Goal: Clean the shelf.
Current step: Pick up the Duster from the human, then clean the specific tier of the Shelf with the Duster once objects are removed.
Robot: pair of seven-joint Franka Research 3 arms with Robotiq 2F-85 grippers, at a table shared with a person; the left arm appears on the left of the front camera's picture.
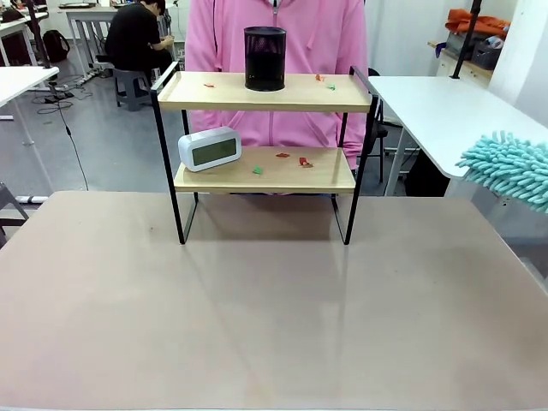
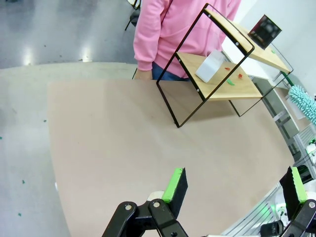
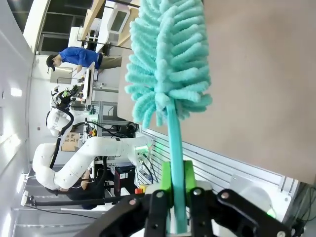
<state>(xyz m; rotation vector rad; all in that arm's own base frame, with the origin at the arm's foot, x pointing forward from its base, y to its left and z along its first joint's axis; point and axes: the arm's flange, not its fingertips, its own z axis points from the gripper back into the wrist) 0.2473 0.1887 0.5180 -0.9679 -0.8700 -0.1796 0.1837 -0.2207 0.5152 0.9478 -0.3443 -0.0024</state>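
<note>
The shelf stands at the far middle of the beige table, two light wooden boards in a thin black frame. Small red and green scraps lie on both boards. A black mesh cup stands on the top board and a white digital clock on the lower one. My right gripper is shut on the handle of a teal fluffy duster, whose head shows at the right edge of the front view. My left gripper hangs open over the table, well short of the shelf.
A person in a pink top stands right behind the shelf. A white side table stands at the right. The beige tabletop stretches bare in front of the shelf.
</note>
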